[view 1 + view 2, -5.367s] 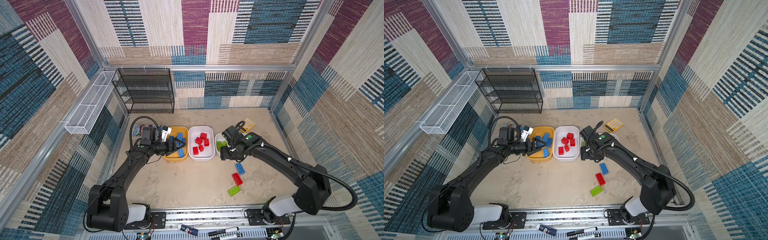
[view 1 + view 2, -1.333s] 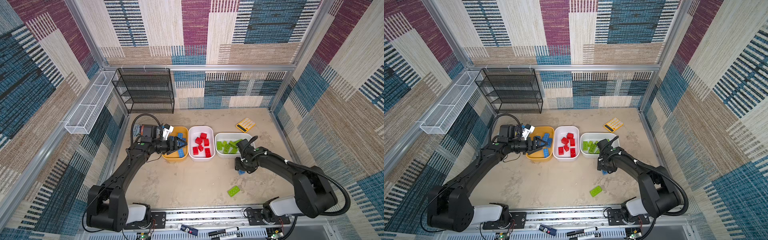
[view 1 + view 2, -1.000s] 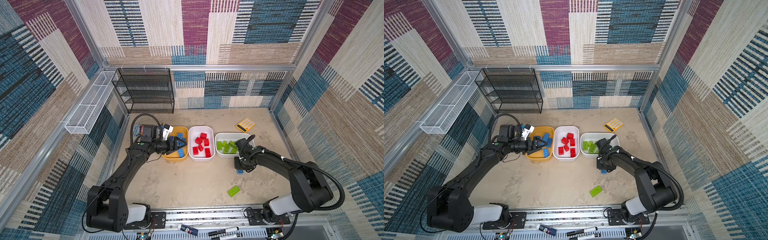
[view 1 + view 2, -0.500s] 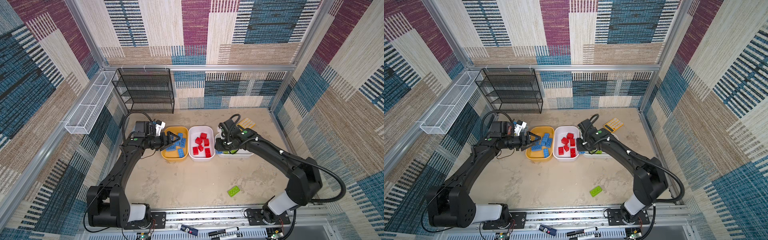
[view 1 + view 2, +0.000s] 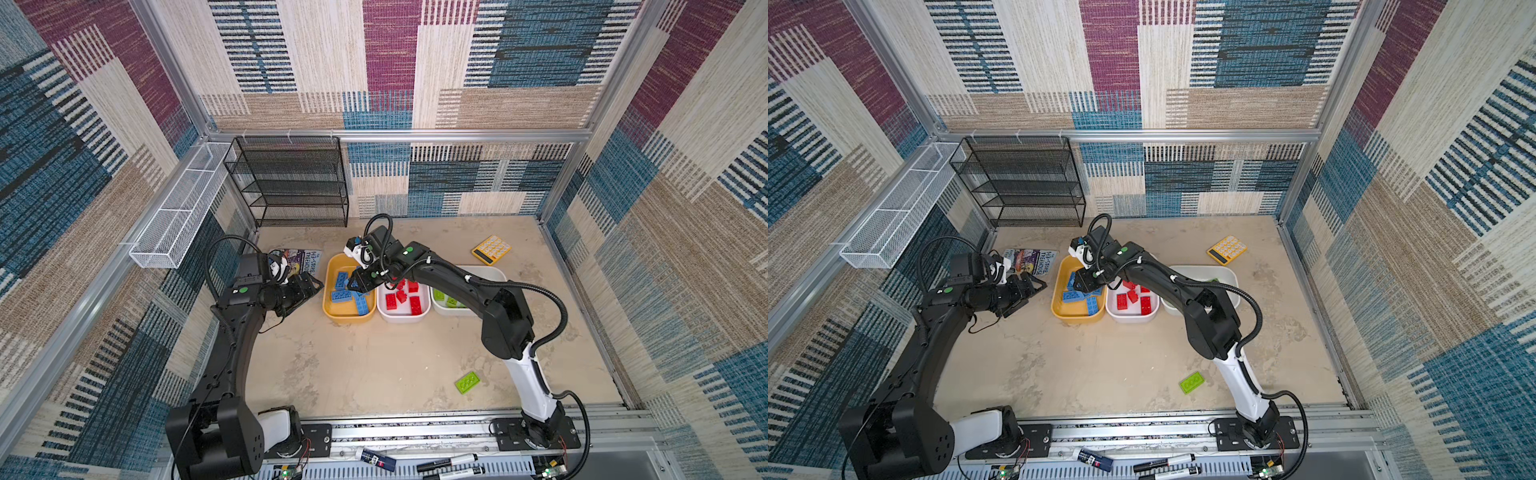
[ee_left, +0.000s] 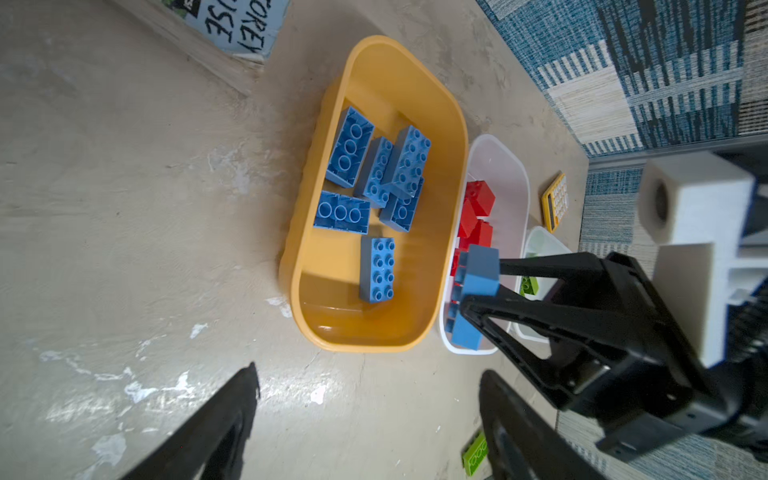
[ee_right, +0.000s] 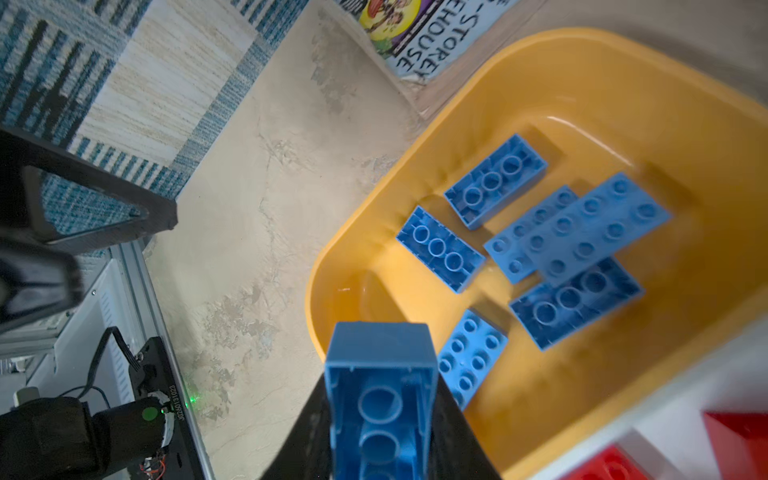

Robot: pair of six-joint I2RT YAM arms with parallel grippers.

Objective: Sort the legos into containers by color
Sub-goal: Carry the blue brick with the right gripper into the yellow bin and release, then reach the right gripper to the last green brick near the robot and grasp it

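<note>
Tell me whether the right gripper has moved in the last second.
Yes. The right gripper has swung left, from in front of the tub of green bricks to above the yellow tub, shut on a blue brick.

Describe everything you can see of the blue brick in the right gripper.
The blue brick is chunky smooth plastic, longer than wide. Its hollow underside, with a row of round tubes, faces the right wrist camera; studs show on the opposite face. The right gripper is shut on its sides, holding it in the air over the yellow tub, near the rim. Nothing else touches it.
</note>
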